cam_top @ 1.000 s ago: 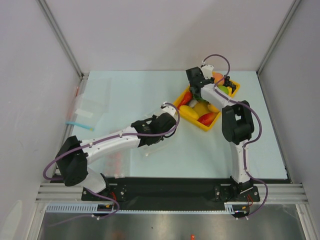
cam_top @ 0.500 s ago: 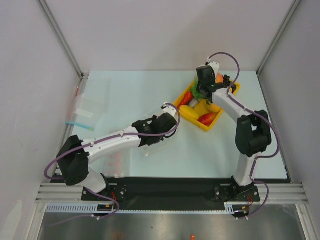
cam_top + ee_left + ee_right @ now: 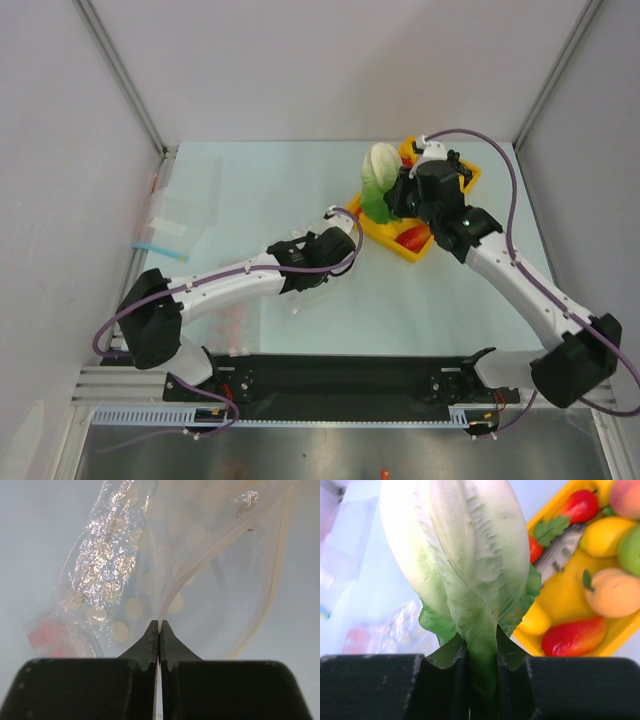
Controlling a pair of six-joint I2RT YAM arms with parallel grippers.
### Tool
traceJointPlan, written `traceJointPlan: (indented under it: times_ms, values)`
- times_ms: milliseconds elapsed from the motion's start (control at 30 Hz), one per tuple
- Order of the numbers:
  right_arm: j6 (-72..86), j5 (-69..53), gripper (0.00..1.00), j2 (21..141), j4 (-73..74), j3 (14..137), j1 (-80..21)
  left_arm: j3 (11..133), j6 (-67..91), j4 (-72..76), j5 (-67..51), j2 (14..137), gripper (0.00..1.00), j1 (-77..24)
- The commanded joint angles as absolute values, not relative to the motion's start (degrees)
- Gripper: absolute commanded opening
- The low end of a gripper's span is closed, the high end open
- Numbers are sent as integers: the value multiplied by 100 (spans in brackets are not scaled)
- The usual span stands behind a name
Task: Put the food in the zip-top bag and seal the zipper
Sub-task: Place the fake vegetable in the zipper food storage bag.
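Top: right gripper [image 3: 398, 195] pinches the lettuce [image 3: 379, 178] by its green leafy end, lifted over the near-left corner of the yellow tray [image 3: 385, 232].
Left wrist: left gripper [image 3: 158, 625] closed tight on the zipper [image 3: 172, 592] of the zip-top bag [image 3: 125, 555]; the bag's mouth gapes.
Right wrist: narrow jaws clamp the lettuce's green leafy end. The peach [image 3: 612, 592], mango [image 3: 575, 636] and lemon [image 3: 605, 535] lie in the tray.

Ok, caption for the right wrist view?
Right fingers pinch the lettuce by its green leafy end, yellow tray behind.
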State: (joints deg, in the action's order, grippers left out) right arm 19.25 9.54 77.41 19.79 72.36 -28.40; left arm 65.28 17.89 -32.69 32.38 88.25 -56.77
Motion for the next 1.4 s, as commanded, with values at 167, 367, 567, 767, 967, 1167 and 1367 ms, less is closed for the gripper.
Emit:
traceJointPlan:
  times_ms: [167,367,567,767,967,1167,1367]
  values:
    - [1662,-271,2,6101,2347,5785,-3295,6697,1731,-3129,3454,8692,1,-5669]
    - [1625,-912,3,5546,1743,4510,-3480,6583,1731,-2945,3191,8675,1,-5423]
    - [1801,-2038,0,5598,1092,4044,-3586,6460,1749,-2725,3033,8578,1,-5362]
    - [1986,-2856,0,5950,537,3920,-3744,6390,1740,-2558,2725,8490,0,-5361]
    - [2320,-3321,0,6678,133,3937,-3744,6275,1644,-2373,2540,8289,0,-5405]
    - [2452,-3384,0,7426,123,4025,-3709,5995,1556,-2031,2646,7797,1,-5493]
    - [2627,-3611,0,7927,62,4096,-3586,5985,1231,-1934,2629,7620,0,-5809]
